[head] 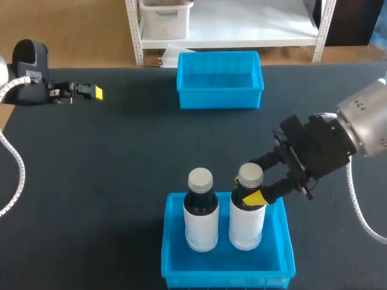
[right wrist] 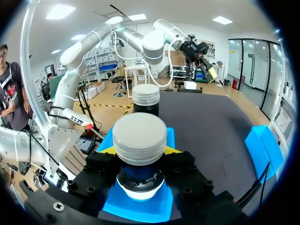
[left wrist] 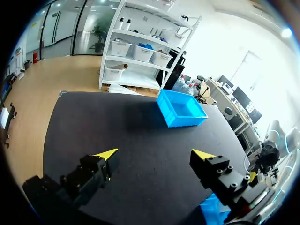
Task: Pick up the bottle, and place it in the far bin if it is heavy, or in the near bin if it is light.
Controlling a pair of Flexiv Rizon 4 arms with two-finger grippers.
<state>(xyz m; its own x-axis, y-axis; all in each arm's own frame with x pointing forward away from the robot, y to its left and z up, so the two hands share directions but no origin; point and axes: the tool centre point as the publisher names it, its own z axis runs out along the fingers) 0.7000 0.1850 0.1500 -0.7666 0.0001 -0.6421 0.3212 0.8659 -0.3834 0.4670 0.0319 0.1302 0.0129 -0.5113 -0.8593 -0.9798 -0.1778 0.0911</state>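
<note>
My right tool (head: 251, 190) is clamped around the neck of the bottle (head: 247, 219), which stands upright in the near bin (head: 225, 275) at the lower middle of the head view, just beside a second bottle (head: 201, 212). Gripping under the cap keeps it vertical, I reckon, and that bin fits a light bottle. The far bin (head: 219, 98) sits at top centre. My left tool (head: 91, 92), spread wide, hangs over the counter (head: 109, 157) at upper left, out of the way.
</note>
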